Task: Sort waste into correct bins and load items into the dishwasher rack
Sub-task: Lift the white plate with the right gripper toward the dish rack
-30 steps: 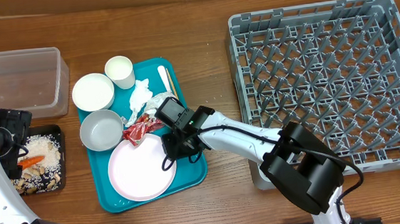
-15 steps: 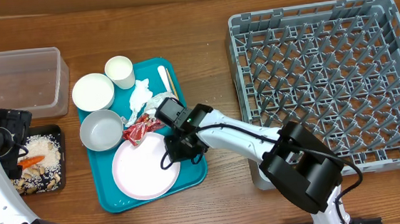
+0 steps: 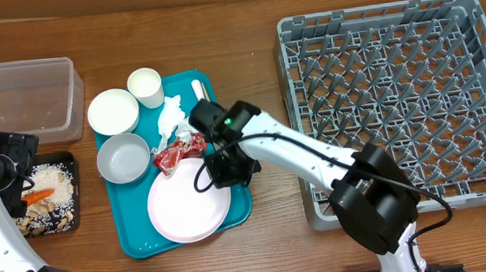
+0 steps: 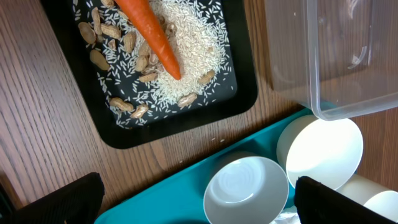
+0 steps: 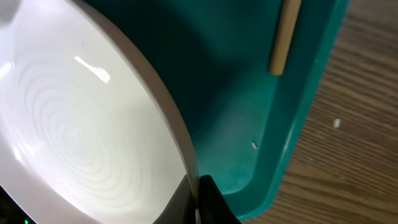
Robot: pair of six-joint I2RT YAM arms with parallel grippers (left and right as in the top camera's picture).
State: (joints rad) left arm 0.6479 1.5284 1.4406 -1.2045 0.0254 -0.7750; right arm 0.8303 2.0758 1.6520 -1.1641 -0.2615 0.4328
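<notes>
Teal serving tray (image 3: 242,207) lying flat on a brown wood-grain table (image 3: 243,32). Thin tan stick (image 5: 284,36) inside the tray, near its right rim.

You had a matt, wood-grained table (image 3: 243,23) under everything. Your rack (image 3: 372,11) was dull grey moulded plastic. The teal tray (image 5: 249,124) was smooth plastic with a soft sheen, and the pink plate (image 5: 74,137) on it shone glossy, fine rings catching the light. The tub (image 4: 329,56) was clear, glossy plastic; the black tray (image 4: 239,81) looked satin-smooth. The wrapper (image 3: 173,154) was crinkled, shiny red film, the napkins (image 3: 170,116) crumpled matt white paper.
</notes>
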